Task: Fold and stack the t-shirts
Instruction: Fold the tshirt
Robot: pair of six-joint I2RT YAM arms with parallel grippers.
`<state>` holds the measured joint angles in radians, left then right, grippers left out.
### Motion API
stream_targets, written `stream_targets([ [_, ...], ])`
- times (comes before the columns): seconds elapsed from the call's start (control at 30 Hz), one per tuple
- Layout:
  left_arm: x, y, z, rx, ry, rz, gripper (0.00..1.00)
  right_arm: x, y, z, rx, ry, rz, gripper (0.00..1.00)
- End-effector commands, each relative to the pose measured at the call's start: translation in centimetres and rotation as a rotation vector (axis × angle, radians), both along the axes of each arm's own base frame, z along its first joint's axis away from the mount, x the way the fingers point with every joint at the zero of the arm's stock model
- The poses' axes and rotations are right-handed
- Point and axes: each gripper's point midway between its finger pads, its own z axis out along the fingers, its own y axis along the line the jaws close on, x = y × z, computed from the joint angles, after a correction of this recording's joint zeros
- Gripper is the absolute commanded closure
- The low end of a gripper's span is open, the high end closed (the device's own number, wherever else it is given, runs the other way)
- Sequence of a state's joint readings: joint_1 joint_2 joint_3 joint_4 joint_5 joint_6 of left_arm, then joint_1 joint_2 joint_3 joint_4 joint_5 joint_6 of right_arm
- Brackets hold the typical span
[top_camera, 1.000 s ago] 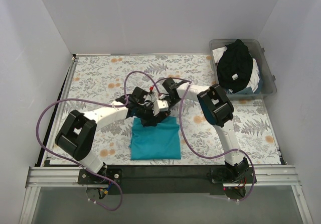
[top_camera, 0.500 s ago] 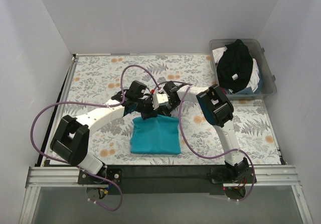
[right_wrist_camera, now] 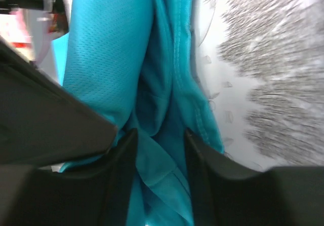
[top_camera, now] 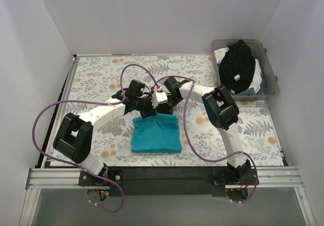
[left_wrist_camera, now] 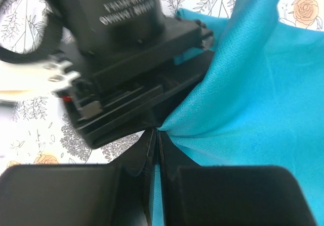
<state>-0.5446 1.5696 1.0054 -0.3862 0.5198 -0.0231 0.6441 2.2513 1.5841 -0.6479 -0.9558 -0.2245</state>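
The teal t-shirt [top_camera: 156,134] lies folded on the floral tablecloth at the middle front. Both grippers meet at its far edge and only the left holds that edge lifted. My left gripper [top_camera: 147,110] is shut on the teal cloth [left_wrist_camera: 243,99], the fabric pinched thin between its pads. My right gripper [top_camera: 169,104] is opening around a bunched fold of the same shirt [right_wrist_camera: 157,109]. A black t-shirt [top_camera: 239,64] with a small white label lies on whitish shirts in the bin at the back right.
A clear plastic bin [top_camera: 271,74] stands at the back right corner of the table. The floral tablecloth [top_camera: 96,79] covers the table. Purple cables loop over both arms. White walls close in the sides and back.
My left gripper has moved toward the far side with the shirt's far edge in it. The teal shirt has shifted slightly that way and its far edge is raised.
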Motion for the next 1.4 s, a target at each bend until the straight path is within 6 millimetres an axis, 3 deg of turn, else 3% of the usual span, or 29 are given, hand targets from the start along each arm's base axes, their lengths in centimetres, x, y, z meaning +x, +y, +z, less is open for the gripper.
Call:
stream_targets([
  [0.0, 0.4, -0.4, 0.9, -0.03, -0.036, -0.01, 1.0, 4.2, -0.5, 1.8, -0.062, -0.268, -0.019, 0.47],
  [0.1, 0.5, -0.2, 0.5, -0.017, -0.032, -0.002, 1.0, 7.2, -1.3, 2.9, -0.106, -0.386, -0.056, 0.33],
  [0.17, 0.7, 0.0, 0.2, -0.003, -0.034, 0.01, 1.0, 9.0, -1.7, 4.1, -0.108, -0.45, -0.079, 0.32],
  [0.27, 1.4, 0.4, -0.3, 0.025, -0.039, 0.047, 0.84, 11.5, -3.0, 5.6, -0.124, -0.503, -0.132, 0.28],
  [0.33, 2.2, 0.1, 0.6, 0.009, -0.049, 0.07, 0.75, 12.5, -4.2, 6.8, -0.116, -0.511, -0.164, 0.27],
  [0.53, 3.2, -0.8, 3.7, -0.074, -0.053, 0.11, 0.71, 11.5, -6.5, 9.6, -0.032, -0.457, -0.196, 0.28],
  [0.63, 3.0, 0.4, 4.3, -0.102, 0.009, 0.127, 0.63, 9.8, -7.0, 10.1, 0.006, -0.399, -0.18, 0.28],
  [0.73, 3.2, 3.0, 3.8, -0.088, 0.097, 0.166, 0.53, 7.9, -7.3, 9.2, 0.011, -0.331, -0.153, 0.25],
  [0.87, 1.5, 5.4, 3.0, -0.07, 0.219, 0.168, 0.41, 6.3, -8.0, 7.2, -0.012, -0.281, -0.132, 0.21],
  [1.03, 1.2, 7.4, 2.0, -0.035, 0.231, 0.19, 0.4, 6.2, -8.9, 4.6, -0.073, -0.274, -0.117, 0.22],
  [1.2, 0.5, 8.1, 0.3, 0.009, 0.297, 0.166, 0.42, 6.2, -8.7, 4.0, -0.082, -0.275, -0.103, 0.33],
  [1.37, 0.2, 9.0, -0.8, 0.042, 0.328, 0.162, 0.42, 5.2, -8.8, 3.6, -0.09, -0.26, -0.076, 0.38],
])
